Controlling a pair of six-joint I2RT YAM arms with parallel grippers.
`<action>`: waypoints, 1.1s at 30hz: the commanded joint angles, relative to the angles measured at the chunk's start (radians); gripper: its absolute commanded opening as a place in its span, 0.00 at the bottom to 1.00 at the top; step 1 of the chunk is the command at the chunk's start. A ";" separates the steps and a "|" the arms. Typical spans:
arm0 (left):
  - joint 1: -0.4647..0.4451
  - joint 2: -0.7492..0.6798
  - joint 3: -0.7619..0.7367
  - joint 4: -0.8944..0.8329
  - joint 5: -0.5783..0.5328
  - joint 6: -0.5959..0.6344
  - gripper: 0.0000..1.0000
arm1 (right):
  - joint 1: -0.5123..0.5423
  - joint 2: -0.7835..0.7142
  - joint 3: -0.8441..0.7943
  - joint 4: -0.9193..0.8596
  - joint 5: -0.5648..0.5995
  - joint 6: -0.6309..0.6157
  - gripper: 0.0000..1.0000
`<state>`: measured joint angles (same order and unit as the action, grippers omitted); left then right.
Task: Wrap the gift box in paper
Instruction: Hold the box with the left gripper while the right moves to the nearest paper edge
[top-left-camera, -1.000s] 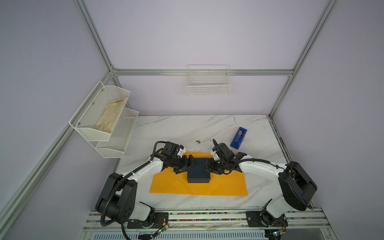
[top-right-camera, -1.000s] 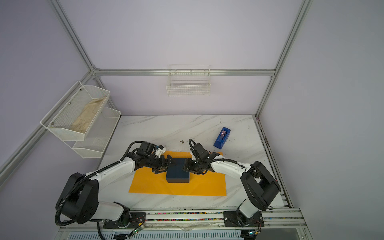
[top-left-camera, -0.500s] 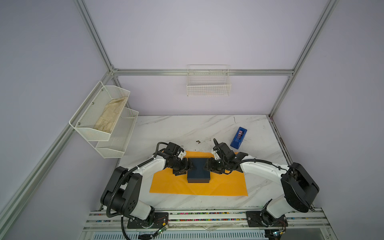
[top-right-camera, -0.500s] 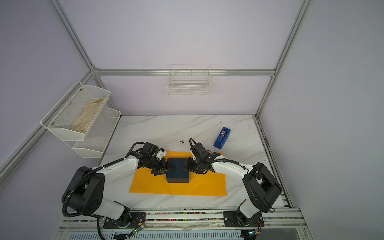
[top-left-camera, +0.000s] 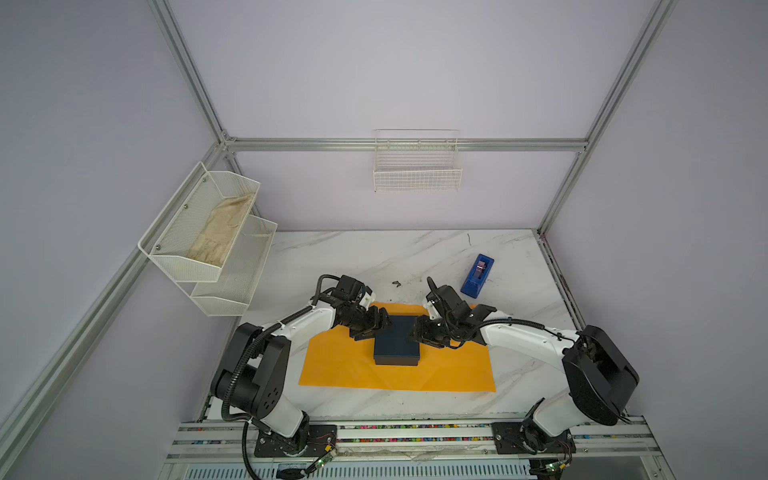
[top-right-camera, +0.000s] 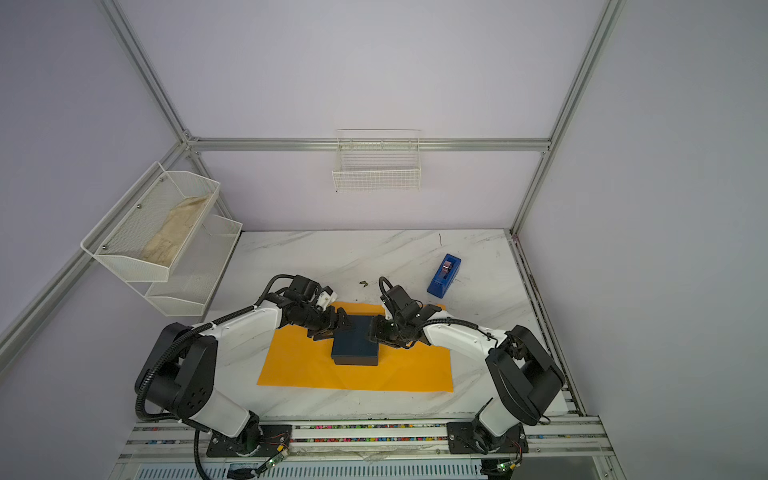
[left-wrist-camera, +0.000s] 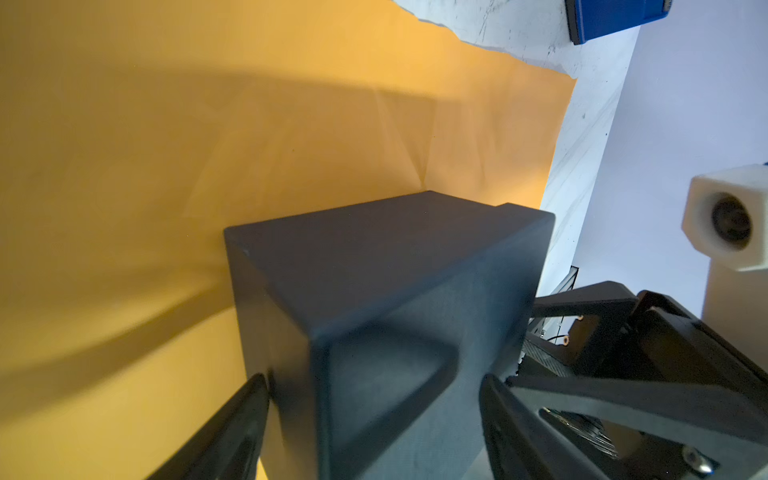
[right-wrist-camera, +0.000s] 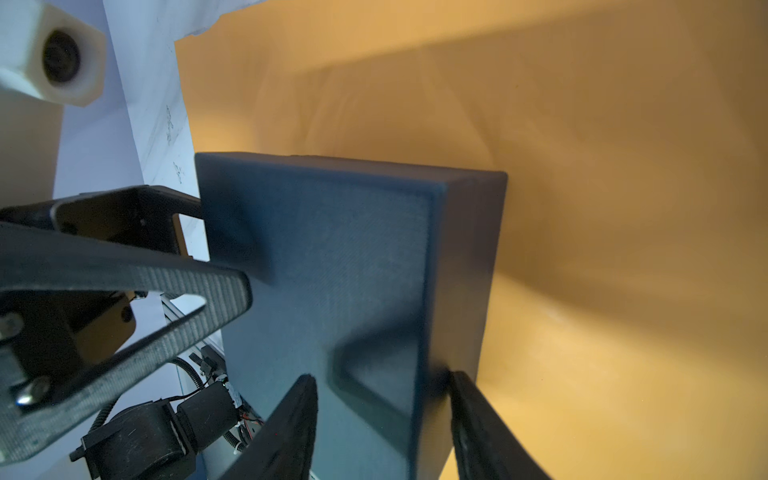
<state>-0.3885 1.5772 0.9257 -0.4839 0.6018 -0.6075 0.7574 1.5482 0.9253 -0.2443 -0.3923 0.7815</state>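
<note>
Your left claw (top-left-camera: 380, 330) has narrowed astride a corner of the gift box (top-left-camera: 397, 343), grip unclear; you're still seating it on unfolded paper (top-left-camera: 345, 365).

The left arm (top-left-camera: 305, 320) and right arm (top-left-camera: 519, 338) share glossy white shells joined by rounded black housings. The left's large housing (top-left-camera: 266, 374) shows small round holes. A corrugated black cable (top-left-camera: 243, 365) runs along the left arm, a thinner black cable (top-left-camera: 515, 322) along the right. The left gripper (top-left-camera: 376, 330) has black, triangular open-frame fingers (right-wrist-camera: 124, 270) with ribbed faces and silver screws (right-wrist-camera: 25, 395). A white faceted camera block (left-wrist-camera: 727, 216) carries a dark lens.
</note>
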 joint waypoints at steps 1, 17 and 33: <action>-0.004 0.003 0.100 0.008 0.038 0.023 0.78 | 0.003 -0.012 -0.005 0.004 0.001 -0.008 0.54; 0.000 -0.039 0.143 -0.119 -0.071 0.064 0.82 | -0.346 -0.222 -0.152 -0.036 -0.077 -0.073 0.50; 0.000 -0.034 0.122 -0.094 -0.034 0.055 0.82 | -0.676 -0.306 -0.403 -0.063 -0.008 -0.110 0.65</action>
<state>-0.3885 1.5711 0.9859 -0.5926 0.5442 -0.5709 0.0837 1.2278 0.5171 -0.2893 -0.4046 0.7040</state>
